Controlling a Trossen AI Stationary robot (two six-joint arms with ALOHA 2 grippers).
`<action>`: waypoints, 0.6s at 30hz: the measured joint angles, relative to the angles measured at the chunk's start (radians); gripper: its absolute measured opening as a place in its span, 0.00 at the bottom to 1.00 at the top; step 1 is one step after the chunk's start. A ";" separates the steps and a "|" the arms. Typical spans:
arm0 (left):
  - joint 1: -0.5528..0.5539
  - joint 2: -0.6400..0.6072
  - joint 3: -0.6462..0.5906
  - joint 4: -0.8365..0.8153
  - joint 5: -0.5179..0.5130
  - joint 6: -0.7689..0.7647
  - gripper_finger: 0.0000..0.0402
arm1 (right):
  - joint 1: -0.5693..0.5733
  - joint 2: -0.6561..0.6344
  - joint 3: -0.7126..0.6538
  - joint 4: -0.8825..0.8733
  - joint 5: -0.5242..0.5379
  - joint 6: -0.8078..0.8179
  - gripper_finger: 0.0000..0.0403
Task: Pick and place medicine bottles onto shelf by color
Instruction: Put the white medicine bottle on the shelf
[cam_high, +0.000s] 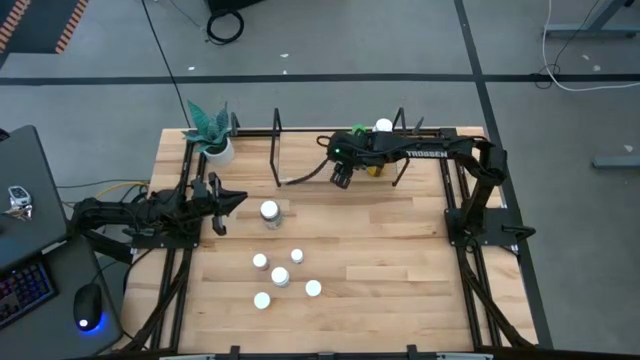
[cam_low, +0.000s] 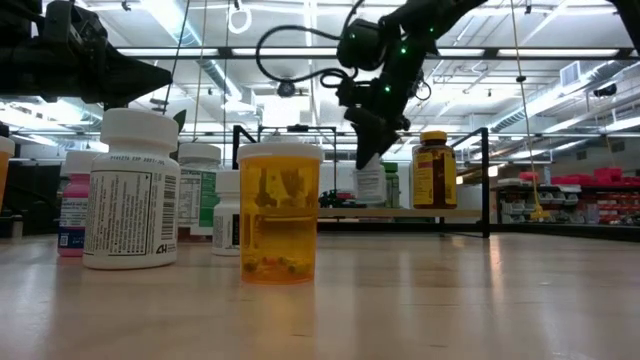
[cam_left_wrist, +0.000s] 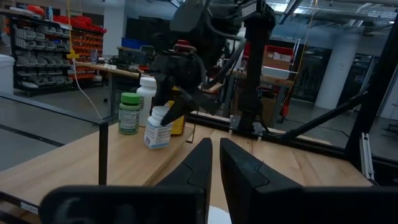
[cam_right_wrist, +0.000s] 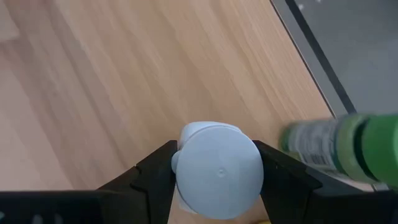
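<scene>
My right gripper (cam_high: 342, 180) reaches over the shelf (cam_high: 300, 180) at the table's far side, shut on a small white medicine bottle (cam_left_wrist: 157, 130). Beside that bottle on the shelf stand a green bottle (cam_left_wrist: 129, 113), another white one (cam_left_wrist: 147, 92) and an amber bottle with a yellow cap (cam_low: 433, 170). Several more bottles stand upright on the tabletop, among them an orange one (cam_low: 280, 215) and a white one (cam_low: 130, 190). My left gripper (cam_high: 238, 199) waits shut at the table's left side, touching nothing. My right gripper pinches the white bottle by the sides of its white cap (cam_right_wrist: 186, 174), one finger (cam_right_wrist: 155, 171) on each side. It comes slanting down from above. The bottle hangs tilted below the fingers, its base (cam_left_wrist: 155, 144) at the shelf board; whether it touches, I cannot tell.
A white plant pot (cam_high: 217, 150) stands at the far left corner. The shelf's black wire uprights (cam_high: 277, 150) rise on both sides of my right gripper. The loose bottles cluster left of the table's middle (cam_high: 280, 277); bare wood (cam_high: 400, 250) lies to their right.
</scene>
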 joint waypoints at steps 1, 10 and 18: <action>0.000 0.000 0.000 0.000 0.000 0.000 0.09 | -0.007 0.000 0.000 -0.005 -0.001 0.000 0.51; 0.000 0.000 0.000 0.000 0.000 0.000 0.07 | -0.030 0.000 0.000 -0.032 -0.008 0.000 0.53; 0.000 0.000 0.000 0.000 0.000 0.000 0.10 | -0.030 0.000 0.000 -0.055 -0.003 0.015 0.62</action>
